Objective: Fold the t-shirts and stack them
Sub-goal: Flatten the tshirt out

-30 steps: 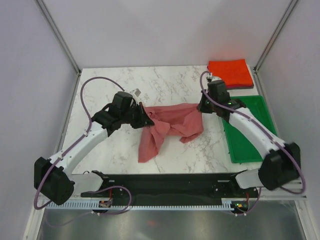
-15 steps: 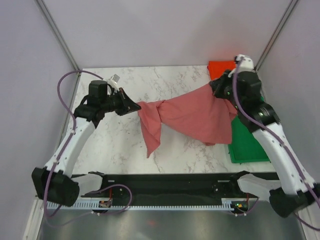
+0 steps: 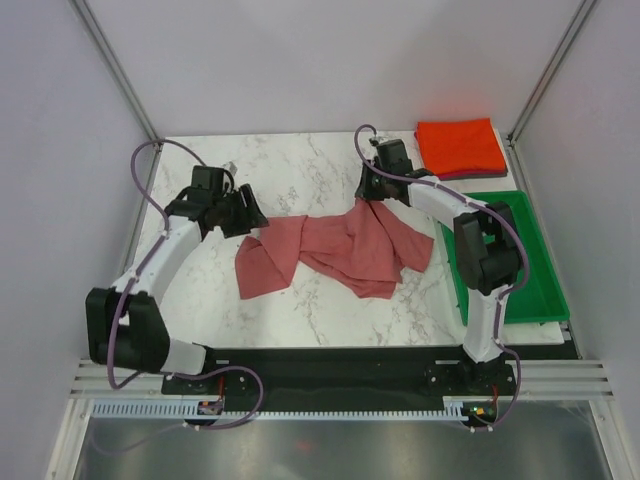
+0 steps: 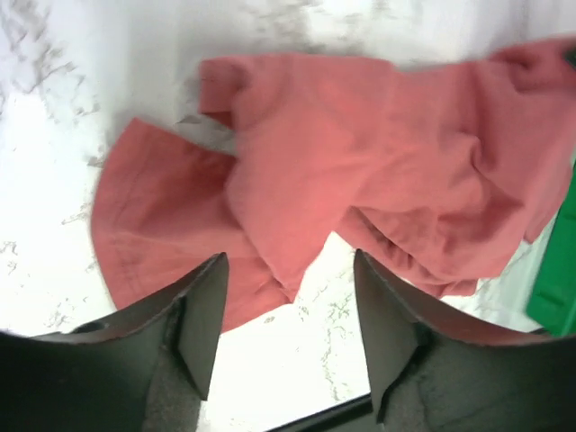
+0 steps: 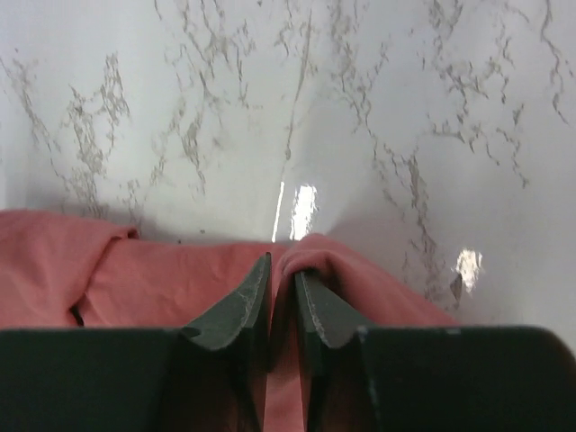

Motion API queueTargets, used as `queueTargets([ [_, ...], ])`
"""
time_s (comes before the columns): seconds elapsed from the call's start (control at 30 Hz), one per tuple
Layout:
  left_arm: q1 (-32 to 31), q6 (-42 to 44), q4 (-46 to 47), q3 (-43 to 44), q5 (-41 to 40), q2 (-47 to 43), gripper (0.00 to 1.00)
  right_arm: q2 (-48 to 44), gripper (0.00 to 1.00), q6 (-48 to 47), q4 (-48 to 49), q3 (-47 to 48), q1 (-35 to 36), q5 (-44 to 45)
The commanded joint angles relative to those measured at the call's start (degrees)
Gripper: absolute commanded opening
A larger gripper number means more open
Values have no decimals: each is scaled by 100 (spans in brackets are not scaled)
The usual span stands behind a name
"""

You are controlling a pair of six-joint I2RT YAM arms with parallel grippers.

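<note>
The dusty rose-red t-shirt [image 3: 345,245] lies crumpled on the marble table [image 3: 290,165], mid-table. My left gripper [image 3: 249,214] hovers just off its left end, open and empty; in the left wrist view the t-shirt [image 4: 360,171] spreads beyond the parted fingers [image 4: 205,306]. My right gripper [image 3: 368,196] sits at the t-shirt's far edge, shut on a raised fold of the cloth [image 5: 342,261]. A folded bright orange-red t-shirt [image 3: 458,145] rests at the back right corner on a darker folded layer [image 3: 482,173].
A green plastic tray [image 3: 528,262] stands along the right edge, and its corner [image 4: 560,288] shows in the left wrist view. Grey walls enclose the table at left, back and right. The right arm reaches over the tray's near left part.
The arms held the t-shirt stretched in the air, then brought it down. My left gripper has opened and let go. My right gripper moved from the far right to the far middle.
</note>
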Motion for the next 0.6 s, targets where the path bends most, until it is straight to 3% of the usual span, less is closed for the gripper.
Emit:
queueTargets([
  [0.0,-756,694,-49,-335,-1081,-884,62,212,25,-84,288,697,-14,-118],
  [0.07,-1072,703,-49,-696,-1186,-1008,56,134,38,-75,217,795,-14,5],
  [0.2,-1399,870,-84,-1039,-1249,-746,55,-357,46,4,129,523,-23,93],
  [0.57,-2111,1300,-629,-873,-2339,-42,49,-2132,48,540,216,-1111,-84,-688],
])
